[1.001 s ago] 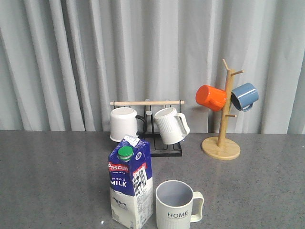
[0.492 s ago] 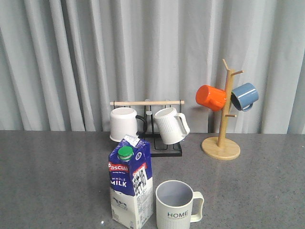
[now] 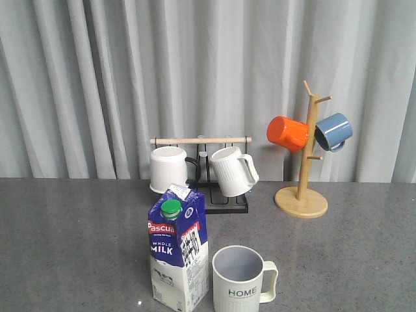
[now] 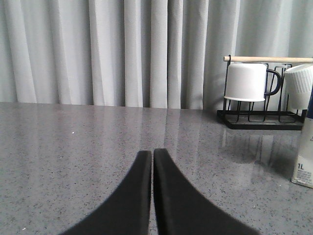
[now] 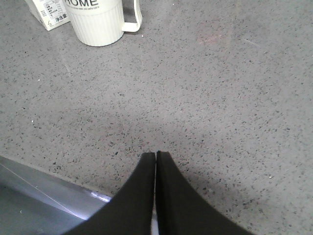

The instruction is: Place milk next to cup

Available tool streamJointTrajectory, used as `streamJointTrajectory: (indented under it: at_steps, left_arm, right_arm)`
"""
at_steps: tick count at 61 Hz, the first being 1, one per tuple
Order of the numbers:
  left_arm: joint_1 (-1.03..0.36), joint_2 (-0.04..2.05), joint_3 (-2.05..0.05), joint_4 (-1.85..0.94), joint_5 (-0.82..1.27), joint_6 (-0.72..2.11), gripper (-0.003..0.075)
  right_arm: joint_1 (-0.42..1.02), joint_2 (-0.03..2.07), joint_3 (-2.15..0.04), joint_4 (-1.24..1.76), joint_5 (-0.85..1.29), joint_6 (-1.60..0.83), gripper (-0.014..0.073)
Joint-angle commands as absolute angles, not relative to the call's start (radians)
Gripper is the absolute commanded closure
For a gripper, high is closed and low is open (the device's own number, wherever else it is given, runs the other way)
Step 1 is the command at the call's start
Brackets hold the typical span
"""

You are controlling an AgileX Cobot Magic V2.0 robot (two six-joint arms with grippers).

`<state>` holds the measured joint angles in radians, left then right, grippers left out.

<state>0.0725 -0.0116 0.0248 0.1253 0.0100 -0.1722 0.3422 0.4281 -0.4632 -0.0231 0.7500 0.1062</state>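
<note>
The milk is a tall blue-and-white carton with a green cap, standing upright near the table's front edge in the front view. Right beside it, on its right, stands the cup, a cream ribbed mug lettered "HOME". The right wrist view catches the cup and a corner of the milk. A white edge of the milk shows in the left wrist view. My left gripper is shut with nothing in it, away from the carton. My right gripper is shut and empty, well short of the cup. Neither arm appears in the front view.
A black wire rack at the back holds a plain white mug and a white ribbed mug. A wooden mug tree at the back right carries an orange mug and a blue mug. Grey curtains hang behind.
</note>
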Motion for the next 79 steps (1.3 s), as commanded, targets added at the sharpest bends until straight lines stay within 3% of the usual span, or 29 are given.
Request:
streamJointTrajectory:
  at_steps: [1,21,44,59,79]
  left_arm:
    - [0.074,-0.024,0.046,0.124,-0.071,-0.181,0.0728]
    - [0.074,-0.024,0.046,0.124,-0.071,-0.181,0.0728]
    - [0.074,-0.024,0.046,0.124,-0.071,-0.181,0.0728]
    - [0.074,-0.024,0.046,0.124,-0.071,-0.181,0.0728]
    - [0.074,-0.024,0.046,0.124,-0.071,-0.181,0.0728]
  right_arm:
    - [0.337,0.425,-0.452,-0.044,0.62,0.097,0.0599]
    - [0.086,0.135,-0.194,-0.076,0.175,0.104,0.0599]
    - [0.012,-0.019,0.034,-0.08,0.052,0.123,0.0599]
    - [-0.063,-0.019,0.036,-0.08,-0.044,0.1,0.0599]
    - [-0.092,-0.019,0.036,-0.076,0.011,0.104,0.0599]
